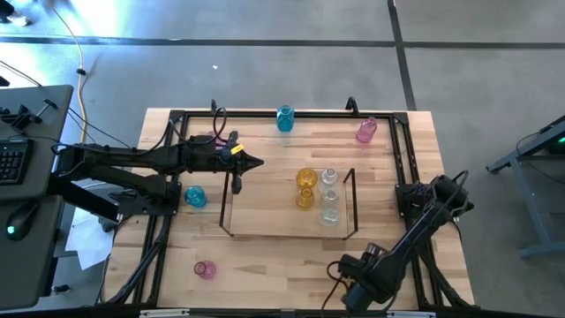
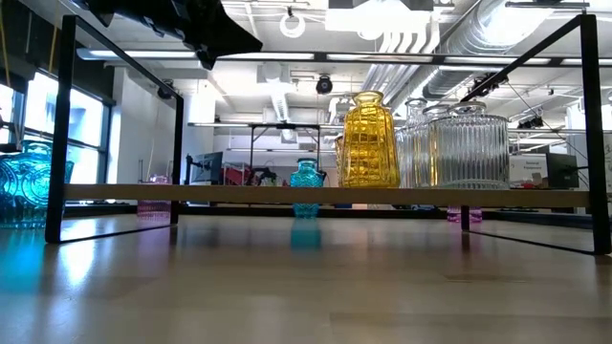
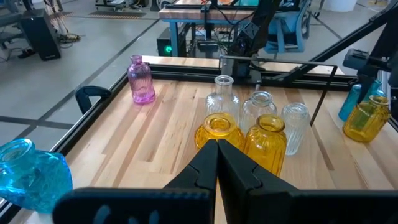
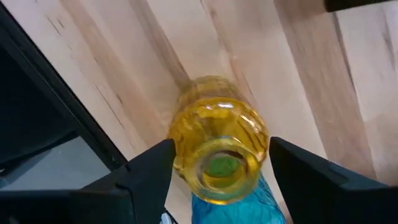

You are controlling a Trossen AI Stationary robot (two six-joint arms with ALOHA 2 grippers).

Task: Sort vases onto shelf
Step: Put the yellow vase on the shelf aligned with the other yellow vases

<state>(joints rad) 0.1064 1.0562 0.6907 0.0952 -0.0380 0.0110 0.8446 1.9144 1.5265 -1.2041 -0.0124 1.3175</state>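
Observation:
The shelf (image 1: 231, 201) holds two yellow vases (image 1: 305, 187) and three clear vases (image 1: 329, 196), standing on their bases at its right end. My left gripper (image 1: 253, 163) hovers shut and empty above the shelf's left end, its fingers (image 3: 217, 163) aimed at those vases. My right gripper (image 4: 221, 155) is open at the table's near edge. It points down over another upright yellow vase (image 4: 219, 149), with one finger on each side of it. A teal vase (image 4: 231, 210) stands right beside that one. My right arm (image 1: 371, 269) hides both in the high view.
Loose vases stand on the table: teal (image 1: 284, 117) and pink (image 1: 366, 131) near the far edge, teal (image 1: 194, 196) left of the shelf, pink (image 1: 205, 269) near the left corner. A black metal frame (image 1: 399, 150) borders the table. Bare wood lies in front of the shelf.

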